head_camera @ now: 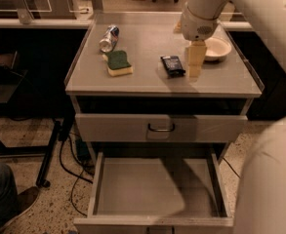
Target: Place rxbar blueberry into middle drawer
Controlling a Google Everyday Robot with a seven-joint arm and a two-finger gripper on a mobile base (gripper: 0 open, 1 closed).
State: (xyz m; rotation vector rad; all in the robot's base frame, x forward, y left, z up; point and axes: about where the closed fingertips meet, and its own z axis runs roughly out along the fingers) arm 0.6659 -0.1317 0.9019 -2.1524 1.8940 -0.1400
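- Claw (195, 70) — hanging over the counter (142, 80) in the upper right of the frame, just right of the rxbar blueberry (173, 65); it is wide apart.
- Rxbar blueberry is lying flat, ungripped, between the sponge (119, 63) and the white bowl (217, 48).
- Middle drawer (152, 189) is standing pulled open at the bottom of the frame, below the shut handled drawer (161, 127).
- Step in hand, as judged: the approach to the pick.
- Next move is calling for a small shift left over the packet, a low descent and a grip across its narrow width — then a carry down to the drawer.
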